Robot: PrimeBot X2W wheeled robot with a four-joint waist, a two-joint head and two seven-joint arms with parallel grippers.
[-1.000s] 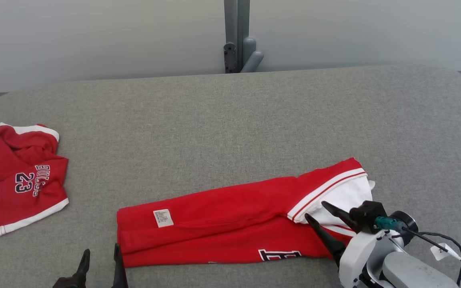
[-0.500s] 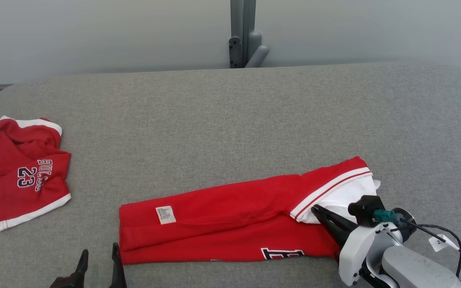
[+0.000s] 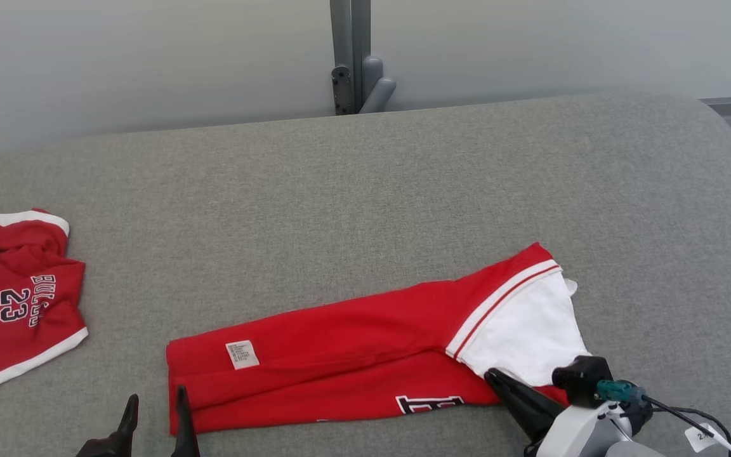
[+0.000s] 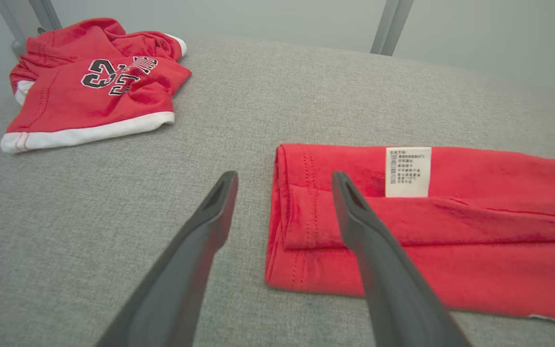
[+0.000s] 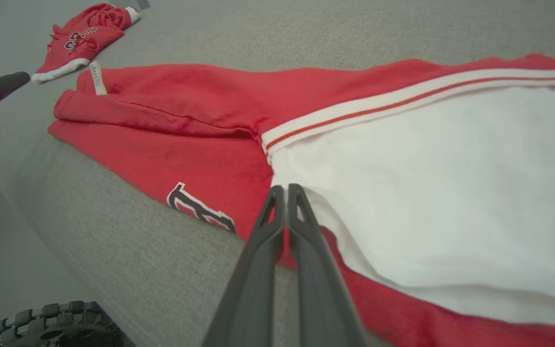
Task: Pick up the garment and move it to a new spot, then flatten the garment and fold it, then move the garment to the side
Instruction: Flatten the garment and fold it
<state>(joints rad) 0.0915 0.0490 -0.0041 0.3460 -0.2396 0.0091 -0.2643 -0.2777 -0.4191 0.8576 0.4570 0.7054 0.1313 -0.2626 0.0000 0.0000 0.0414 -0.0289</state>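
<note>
Resting place: the garment (image 3: 340, 355) lies folded near my edge of the grey cushion (image 3: 365, 190).
My right gripper (image 3: 489, 376): pressed together, tips at its red-white seam.
My left gripper (image 3: 156, 395): spread, astride its label end.
Neighbour: crumpled red shorts (image 3: 16, 304), far left.
Open room: cushion behind.

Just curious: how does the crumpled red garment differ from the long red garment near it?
The crumpled red garment lies bunched, its 23 print showing; the long red garment lies folded flat, print mostly hidden. The long one has a wide white panel; the crumpled one narrow white edging. Both are red.
</note>
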